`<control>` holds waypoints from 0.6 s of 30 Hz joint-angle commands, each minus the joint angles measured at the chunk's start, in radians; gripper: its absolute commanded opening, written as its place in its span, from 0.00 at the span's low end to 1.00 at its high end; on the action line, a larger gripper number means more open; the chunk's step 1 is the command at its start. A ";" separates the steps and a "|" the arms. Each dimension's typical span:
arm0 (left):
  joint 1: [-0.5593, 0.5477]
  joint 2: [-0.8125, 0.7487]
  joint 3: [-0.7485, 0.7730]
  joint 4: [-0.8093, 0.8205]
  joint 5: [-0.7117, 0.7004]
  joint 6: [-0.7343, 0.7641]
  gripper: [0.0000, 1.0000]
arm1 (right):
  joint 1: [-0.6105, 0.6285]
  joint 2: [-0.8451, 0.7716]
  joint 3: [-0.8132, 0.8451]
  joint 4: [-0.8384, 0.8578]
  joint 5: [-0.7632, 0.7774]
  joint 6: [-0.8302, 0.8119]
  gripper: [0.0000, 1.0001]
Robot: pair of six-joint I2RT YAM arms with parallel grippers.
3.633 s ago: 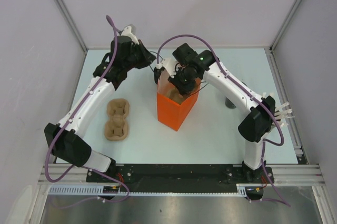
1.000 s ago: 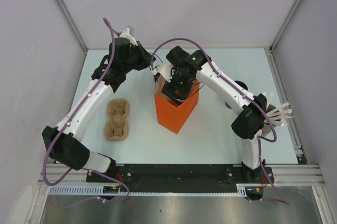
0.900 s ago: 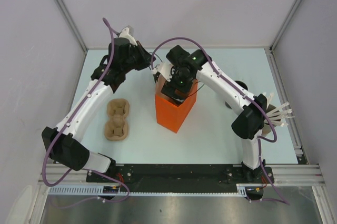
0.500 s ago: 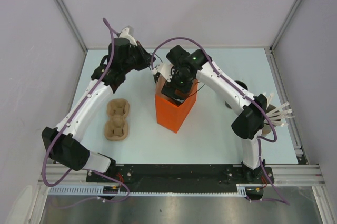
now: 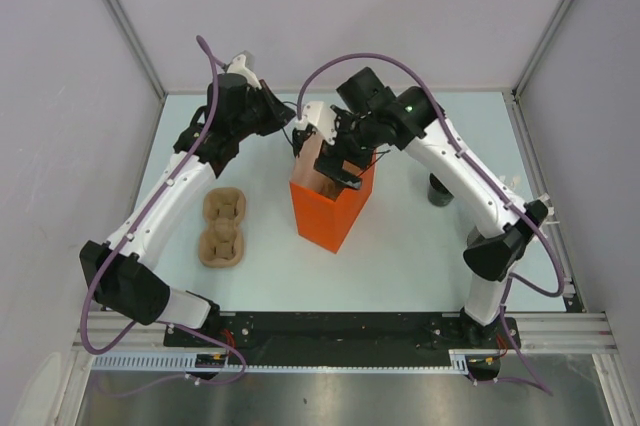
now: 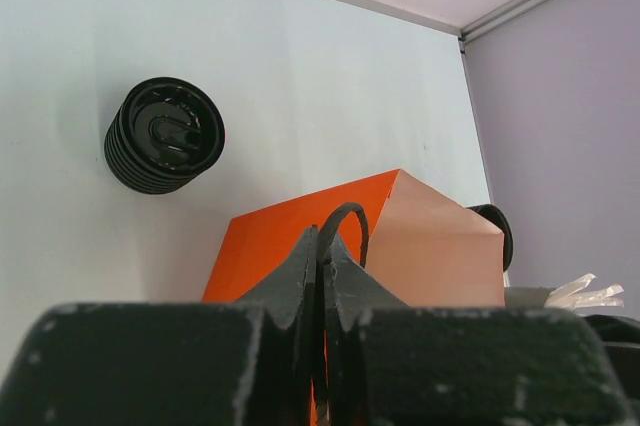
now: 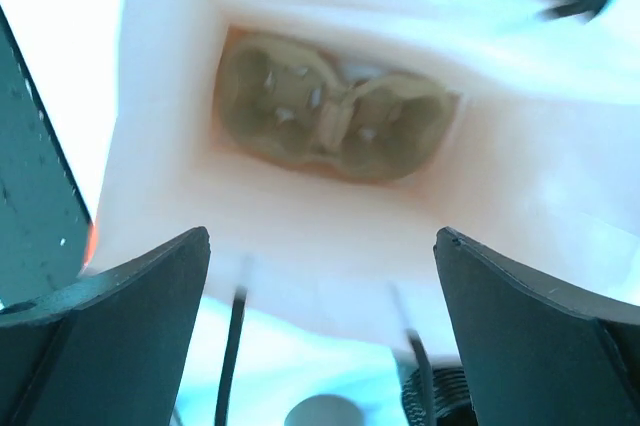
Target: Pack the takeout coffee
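An orange paper bag (image 5: 328,208) stands open mid-table. My left gripper (image 5: 291,133) is shut on the bag's black handle (image 6: 347,221) at its far-left rim. My right gripper (image 5: 338,160) hovers open over the bag's mouth with nothing between its fingers (image 7: 120,291). In the right wrist view a brown pulp tray (image 7: 335,118) lies at the bottom of the bag. One black lidded takeout coffee cup (image 6: 163,136) stands on the table beyond the bag. Another cup (image 5: 438,189) stands to the bag's right, and shows again as a cup (image 7: 440,398) below the bag's edge.
A second brown pulp tray (image 5: 222,228) lies on the table left of the bag. White sticks (image 6: 588,291) poke up at the far right of the left wrist view. The right arm's elbow (image 5: 500,246) hangs over the table's right side.
My right gripper has lifted up out of the bag. The left gripper still holds the handle.
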 commanded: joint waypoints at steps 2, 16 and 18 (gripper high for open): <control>0.003 -0.038 -0.008 0.045 0.002 -0.002 0.05 | 0.001 -0.092 0.068 0.103 0.018 -0.013 1.00; 0.002 -0.046 0.030 0.030 0.010 0.099 0.12 | -0.037 -0.352 -0.160 0.104 0.021 -0.235 1.00; 0.000 -0.046 0.035 0.028 0.002 0.138 0.13 | -0.039 -0.394 -0.195 0.108 0.000 -0.261 1.00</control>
